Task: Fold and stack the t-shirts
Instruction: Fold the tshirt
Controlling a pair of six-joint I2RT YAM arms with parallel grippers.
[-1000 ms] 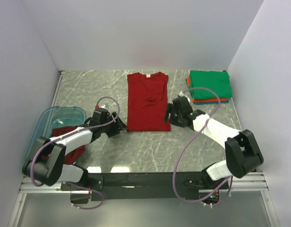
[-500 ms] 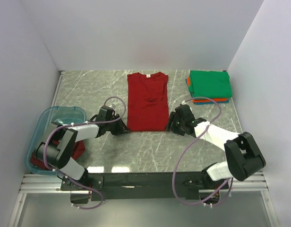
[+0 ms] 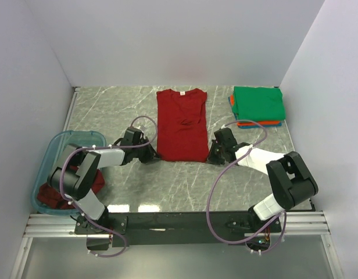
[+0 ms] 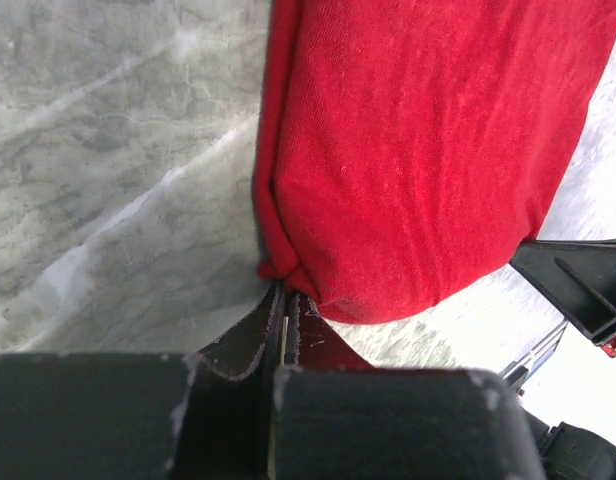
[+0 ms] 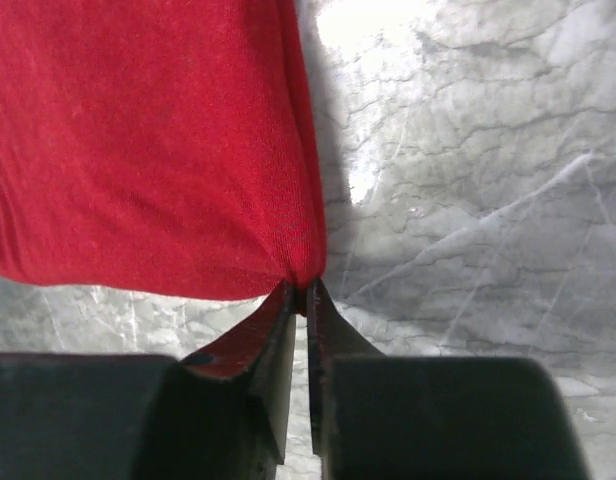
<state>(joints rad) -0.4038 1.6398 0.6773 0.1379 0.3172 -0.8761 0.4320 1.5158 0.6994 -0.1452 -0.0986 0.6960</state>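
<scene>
My left claw (image 4: 285,305) is pinched tight on the near left corner of the bright red cotton t-shirt (image 3: 180,125). My right claw (image 5: 301,298) is pinched on its near right corner. Each claw has only a thin bit of cloth between its fingers. The shirt lies flat as a long strip in the middle of the grey stone-look table (image 3: 185,186), with its collar at the far end, near the back wall. There is bare table on both sides of it and in front, toward my bases, so that is the open room. At the far right sits a neat pile of folded shirts (image 3: 258,103), green on top with orange and blue edges under it, well apart from the red one. At the left edge is a see-through blue plastic tub (image 3: 80,133) with a crumpled dark maroon t-shirt (image 3: 48,196) inside, and my left arm passes just beside it. Plain white walls (image 3: 167,40) close in the left, back and right sides. The cloth looks soft with small wrinkles. The table looks hard, smooth and a bit shiny.
</scene>
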